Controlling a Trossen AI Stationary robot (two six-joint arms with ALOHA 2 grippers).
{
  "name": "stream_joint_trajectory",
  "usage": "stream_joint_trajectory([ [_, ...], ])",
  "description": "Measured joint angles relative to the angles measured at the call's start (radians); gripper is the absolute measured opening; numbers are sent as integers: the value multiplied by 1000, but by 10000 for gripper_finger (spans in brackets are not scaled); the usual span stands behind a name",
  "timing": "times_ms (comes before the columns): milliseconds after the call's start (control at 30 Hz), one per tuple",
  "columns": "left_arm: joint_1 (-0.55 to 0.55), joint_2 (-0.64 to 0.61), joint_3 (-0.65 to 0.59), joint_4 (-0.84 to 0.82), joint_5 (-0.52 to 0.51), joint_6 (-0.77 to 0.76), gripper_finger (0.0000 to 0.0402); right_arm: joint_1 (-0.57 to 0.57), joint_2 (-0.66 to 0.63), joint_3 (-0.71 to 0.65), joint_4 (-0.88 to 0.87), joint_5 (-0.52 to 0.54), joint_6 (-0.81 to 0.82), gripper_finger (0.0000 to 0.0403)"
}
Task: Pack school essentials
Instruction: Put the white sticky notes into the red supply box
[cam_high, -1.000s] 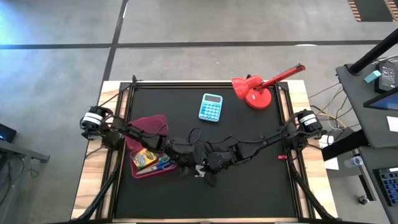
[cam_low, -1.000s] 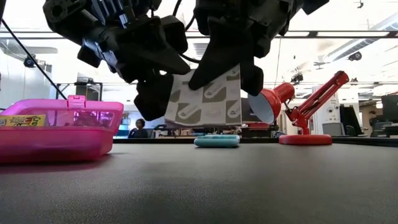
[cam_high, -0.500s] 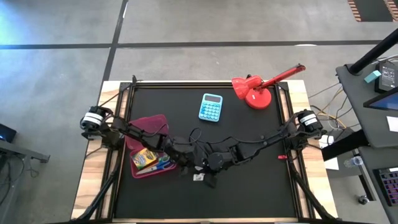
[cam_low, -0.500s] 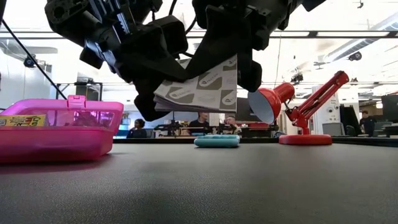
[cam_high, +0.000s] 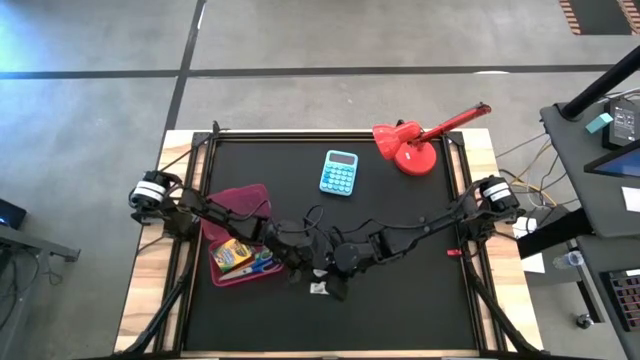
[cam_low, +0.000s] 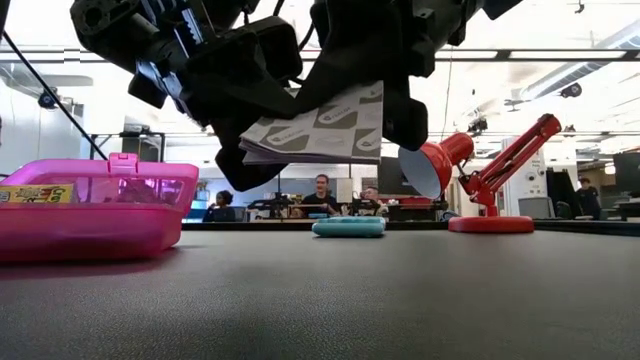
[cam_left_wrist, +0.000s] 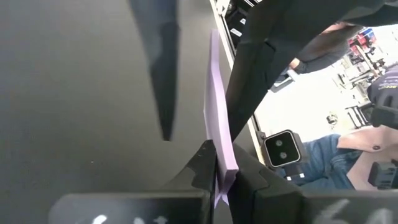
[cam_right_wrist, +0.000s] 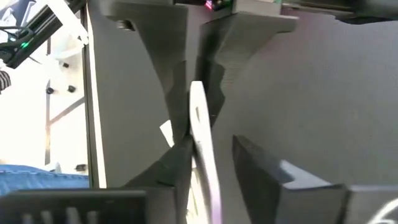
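Right now both grippers meet above the black table, just beside the pink pencil case, on the side nearer the blue calculator. Between them hangs the small white patterned square, a flat pad printed with grey shapes, lifted clear of the table and standing steeply.

The left gripper has its fingers pressed together on one edge of the pad, which shows edge-on between them in the left wrist view. The right gripper has its fingers parted; one finger lies against the pad and the other stands off it with a gap.

Inside the pencil case sit the yellow-green crayon box and the blue-handled scissors. The red desk lamp stands well apart from the case, beyond the calculator. People show in the room behind the table.
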Motion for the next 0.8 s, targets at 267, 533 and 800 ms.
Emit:
stream_joint_trajectory([
  [267,3,0,3,20,0,-26,1,-17,-46,3,-133,1,-9,186],
  [533,9,0,11,15,31,-34,0,-21,-110,-1,-193,-5,-34,196],
  [800,14,0,17,-13,129,-60,0,-20,-129,-1,-291,-8,-29,196],
])
